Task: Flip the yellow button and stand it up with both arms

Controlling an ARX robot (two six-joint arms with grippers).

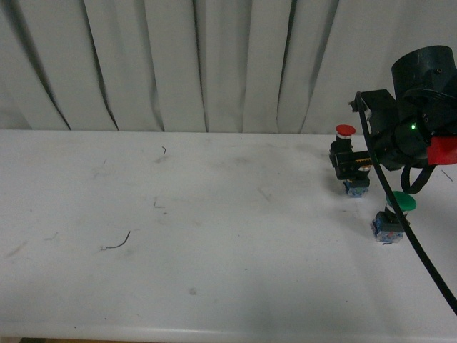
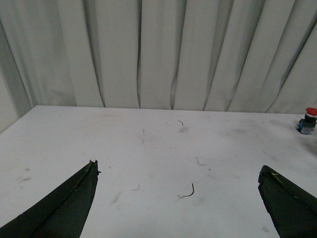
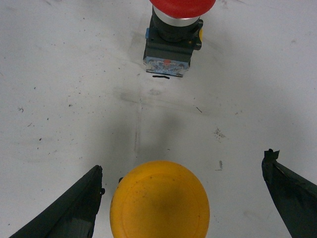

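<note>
One yellow button (image 3: 159,199) is in view, seen best by the right wrist camera: its round yellow-orange cap faces the lens and sits between the two dark fingers of the right gripper (image 3: 181,198), with a clear gap of bare table on each side, so the jaws stand wide apart and hold nothing. The cap hides whatever lies under it from that camera, but its contact block is visible below the right gripper in the front view. Beyond it on the same white table (image 1: 214,236) stands a red-capped button (image 3: 173,34), upright on its dark body, apart from the yellow one. In the front view the right arm (image 1: 418,114) fills the far right edge, a green indicator light lit on its housing, and it covers part of the yellow button. The red-capped button (image 1: 348,161) shows just beside that arm, and a green-capped button (image 1: 393,214) stands a little nearer the camera, upright on a blue block, with a black cable (image 1: 421,257) running across in front of it. The left gripper (image 2: 181,198) is seen from its own wrist camera: two black fingertips spread wide above bare table, nothing between them. Small dark scuffs and a curled thread (image 1: 116,243) mark the tabletop. A pleated pale curtain (image 1: 178,64) closes the background.
</note>
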